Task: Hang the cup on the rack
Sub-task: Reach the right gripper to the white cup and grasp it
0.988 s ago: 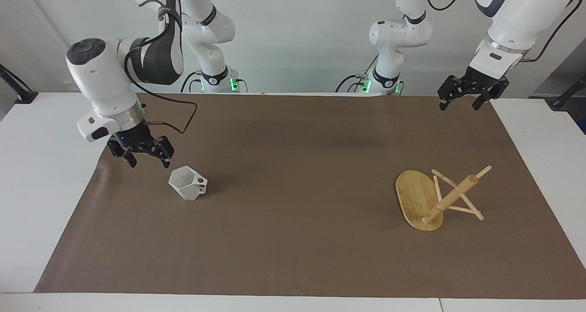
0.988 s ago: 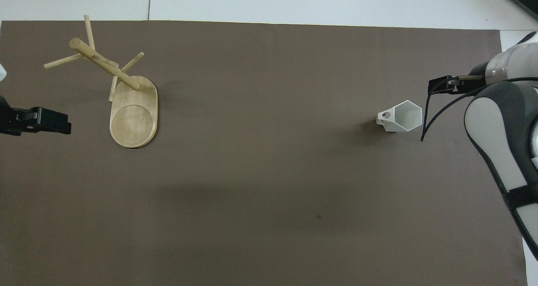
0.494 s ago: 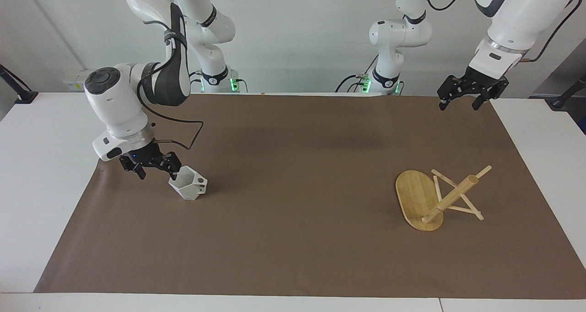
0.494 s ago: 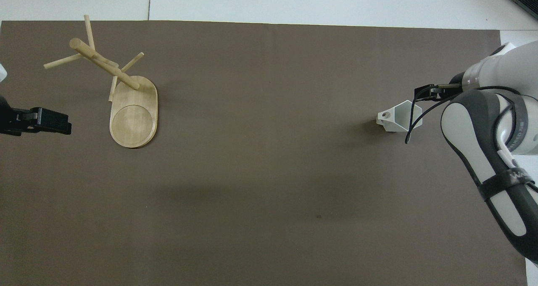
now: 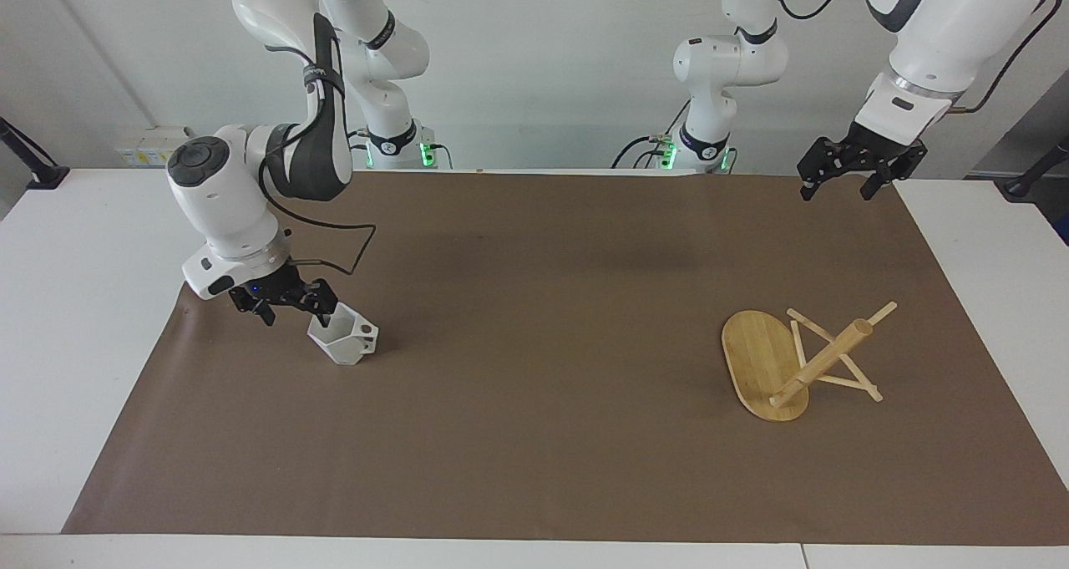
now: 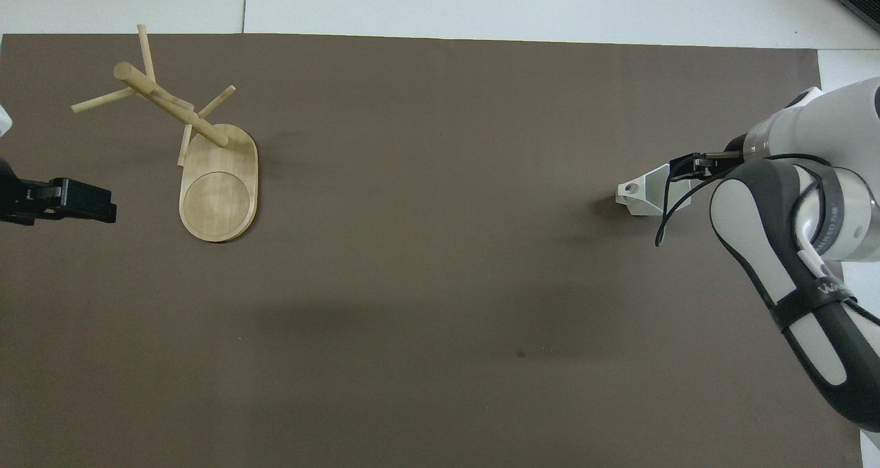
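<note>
My right gripper (image 5: 292, 308) wide open at the rim of the faceted matte white cup (image 5: 344, 338) – one finger inside, near the brown mat's (image 5: 534, 435) right-arm edge, left gripper (image 5: 838, 182) waiting spread over the mat's left-arm edge, bamboo rack (image 5: 764, 364) tipped over.

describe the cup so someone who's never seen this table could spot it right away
On the brown mat covering the table, look toward the right arm's end, where the open right gripper reaches down at its rim. There stands the cup, alone. It is small, matte white and faceted, with a blocky handle pierced by a round hole, unlike the bamboo rack at the left arm's end.
</note>
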